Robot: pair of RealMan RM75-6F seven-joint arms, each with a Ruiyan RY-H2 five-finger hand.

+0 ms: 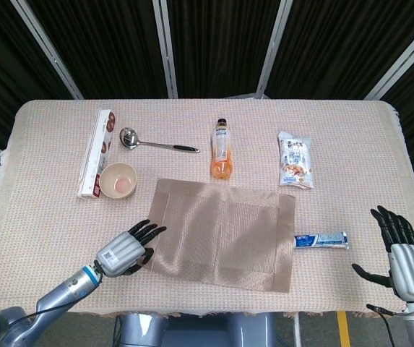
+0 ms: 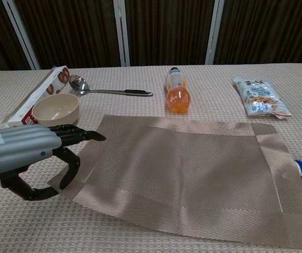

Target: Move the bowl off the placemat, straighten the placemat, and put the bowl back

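The bowl sits off the placemat, upright on the woven table cover, just beside the lower end of a long red-and-white box and well to the left of the mat's upper left corner. The placemat lies flat and unfolded in the middle of the table, slightly skewed, its right edge close to a small blue-and-white tube. The left hand is at the mat's lower left corner, fingers curled, thumb and a fingertip pinching the mat's edge. The right hand hovers at the table's right front edge, fingers apart, holding nothing. Behind the mat lie an orange drink bottle, a metal ladle and a snack packet.
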